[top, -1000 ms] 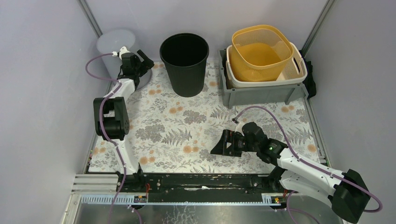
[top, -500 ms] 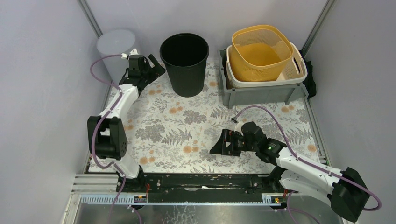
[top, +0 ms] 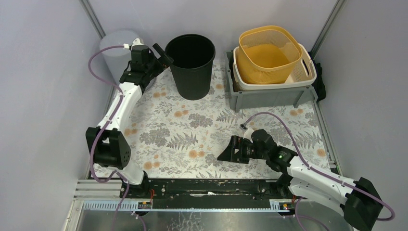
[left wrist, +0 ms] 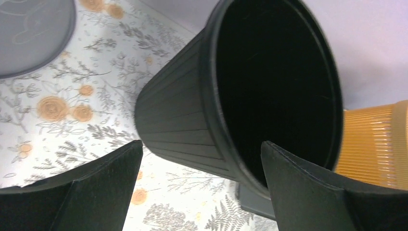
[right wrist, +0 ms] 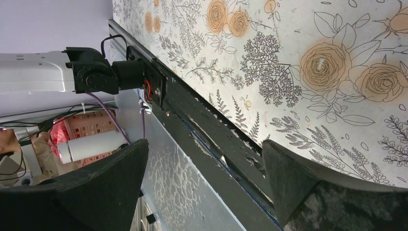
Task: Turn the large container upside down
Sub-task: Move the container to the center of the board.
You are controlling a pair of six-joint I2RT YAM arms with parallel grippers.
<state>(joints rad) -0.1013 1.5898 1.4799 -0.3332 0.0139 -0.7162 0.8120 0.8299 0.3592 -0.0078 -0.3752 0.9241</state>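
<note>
Left wrist: left claw point(left wrist: 201, 147) wide open, empty, near black bin point(left wrist: 178, 115)

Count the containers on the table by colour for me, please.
Black: 1, the bin
Yellow: 1, the basket
White: 1, the tub
Grey: 2, the crate and the round container
Total: 5
</note>
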